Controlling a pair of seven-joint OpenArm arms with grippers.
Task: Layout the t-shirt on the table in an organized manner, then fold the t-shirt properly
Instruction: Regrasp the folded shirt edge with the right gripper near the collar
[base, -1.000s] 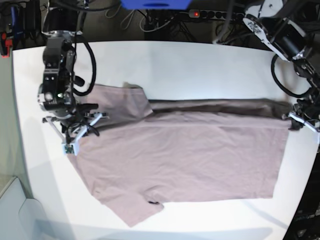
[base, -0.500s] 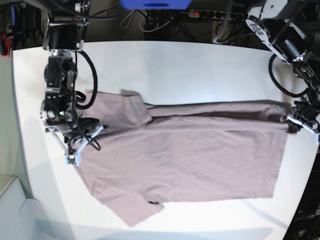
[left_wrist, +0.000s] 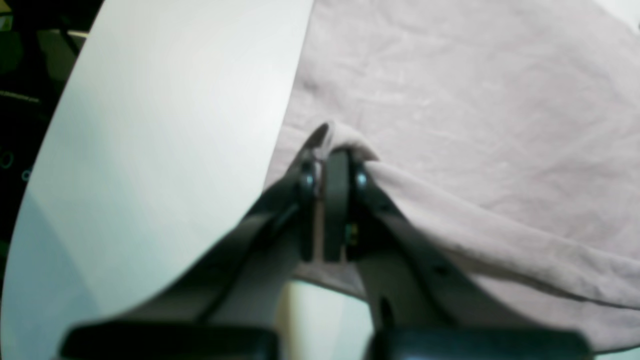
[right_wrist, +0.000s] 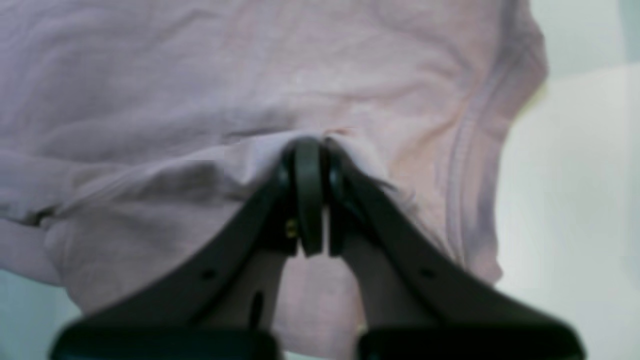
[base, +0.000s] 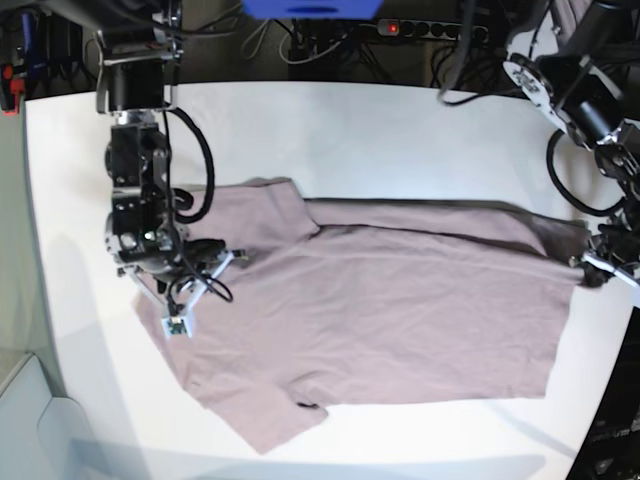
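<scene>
Between the two pairs of jaws, the plain dusty-mauve short-sleeved cotton t-shirt (base: 370, 310) is stretched lengthwise across the glossy white tabletop (base: 380, 130), its body lying flat and one sleeve trailing toward the near edge. Compared with a second ago, the far long edge, then doubled under in a dark shadowed band, is seen drawn out; only a narrow fold remains near the hem end. The collar end has been carried inward from the table's side edge.

The right gripper (right_wrist: 310, 145) is pressed shut, with a raised ridge of cloth pinched between its black fingers (right_wrist: 307, 200). The left gripper (left_wrist: 332, 150) is likewise closed on a small peak of fabric at the hem corner, just beside the table's rim.

It is judged that laying-out is nearly finished; folding has not begun.
</scene>
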